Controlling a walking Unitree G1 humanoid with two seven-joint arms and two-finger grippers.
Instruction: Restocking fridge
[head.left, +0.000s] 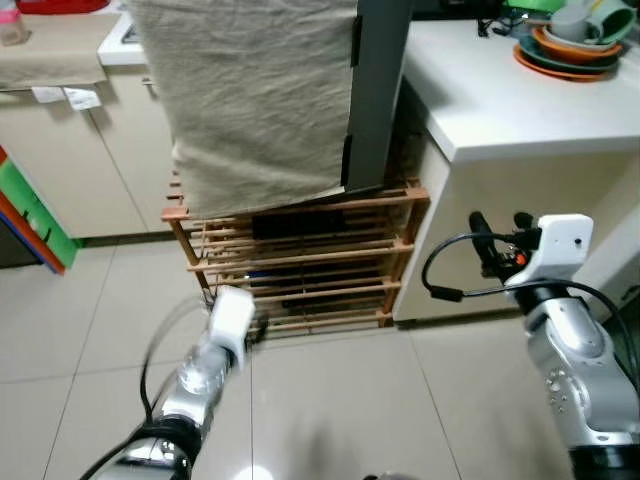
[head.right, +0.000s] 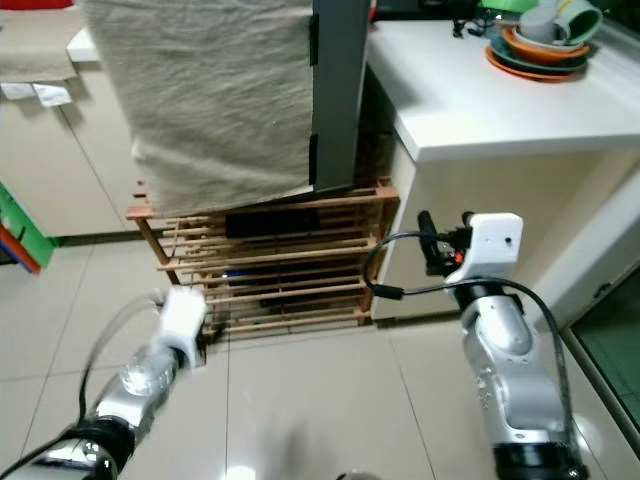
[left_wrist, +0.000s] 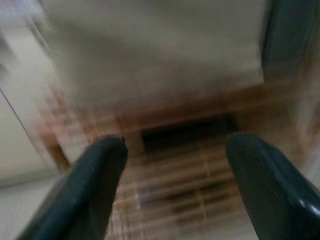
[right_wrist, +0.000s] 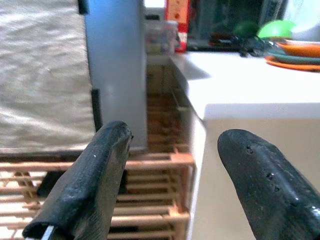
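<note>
Ahead of both pincers, and above them: a grey fridge (head.left: 375, 90) draped in a beige cloth (head.left: 250, 95), set on a slatted wooden rack (head.left: 300, 265), door shut by the look of it. Nothing to stock in either grip. Left pincer (left_wrist: 172, 165) low near the rack's foot, fingers spread wide and empty, picture smeared by motion. Right pincer (right_wrist: 172, 175) raised beside the white surface (head.left: 500, 95), likewise wide open and holding nothing, cable looping off its wrist. Stacked plates and bowls (head.left: 570, 45) well beyond the right pincer, at the surface's far end.

Risks, as a judgement: fingers snagging the hanging cloth or jabbing between the slats on approach; the loose cable catching the surface's corner.

Right wrist view adds the gap between fridge and surface, with containers at the back. Head and left wrist views give the tiled floor (head.left: 330, 400) and cabinets (head.left: 80, 150) off to the left pincer's outer side.
</note>
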